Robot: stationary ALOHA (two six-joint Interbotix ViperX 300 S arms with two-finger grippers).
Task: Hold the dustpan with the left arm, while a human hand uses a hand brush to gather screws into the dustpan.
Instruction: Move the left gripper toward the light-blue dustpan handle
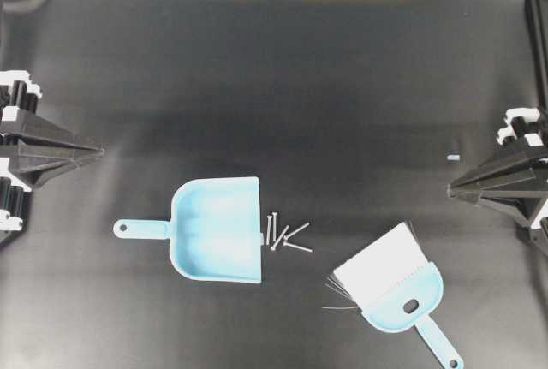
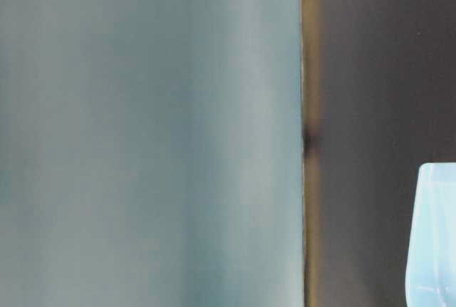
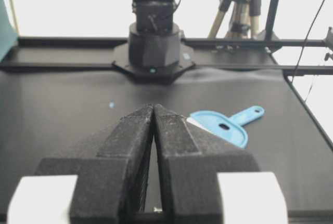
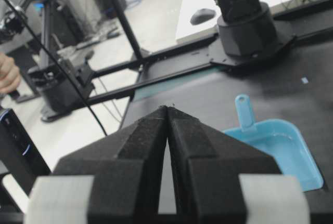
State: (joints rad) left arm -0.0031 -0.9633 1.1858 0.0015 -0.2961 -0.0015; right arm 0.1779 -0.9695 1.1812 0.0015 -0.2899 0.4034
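Lying flat on the dark surface (image 1: 282, 86): dustpan (image 1: 218, 229), screws (image 1: 285, 235) just beside its open edge, brush (image 1: 396, 288) further right. Resting at opposite edges, well apart from everything: left gripper (image 1: 101, 151) and right gripper (image 1: 451, 187), jaws pressed together, pinching nothing.

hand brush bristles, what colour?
White bristles on a light blue hand brush; clearest in the overhead view.
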